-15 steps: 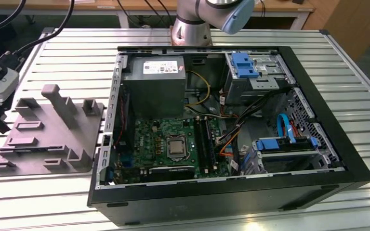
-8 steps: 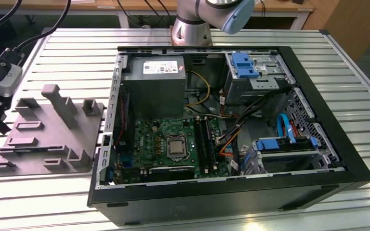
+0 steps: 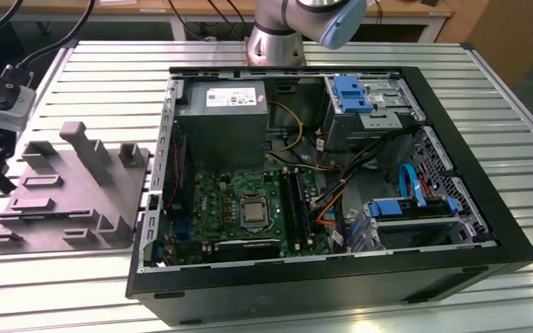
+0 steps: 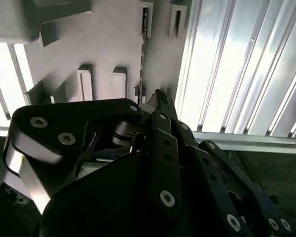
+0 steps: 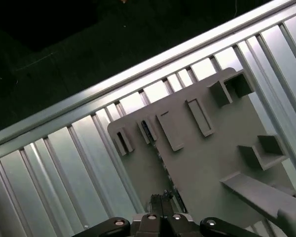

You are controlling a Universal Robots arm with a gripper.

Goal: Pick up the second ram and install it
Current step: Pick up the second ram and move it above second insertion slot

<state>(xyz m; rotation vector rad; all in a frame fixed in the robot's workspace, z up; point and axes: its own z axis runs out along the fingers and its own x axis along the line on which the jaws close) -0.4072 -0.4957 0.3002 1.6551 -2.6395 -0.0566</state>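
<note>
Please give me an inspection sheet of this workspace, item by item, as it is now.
Surface: slatted metal table, carrying an open computer case and a grey tray.
Job's things: second ram, a thin dark strip on edge in the tray, just under the gripper.
Clutter: nothing seen.
Grippers: gripper low over the tray; contact with the ram cannot be told.
Cables: coloured cables inside the case.
Surroundings: wooden bench beyond the table.

silver arm (image 3: 276,38) with pale blue cap (image 3: 341,24), black bar-linked gripper (image 4: 160,98) (silver screws (image 4: 167,198) throughout)
</note>
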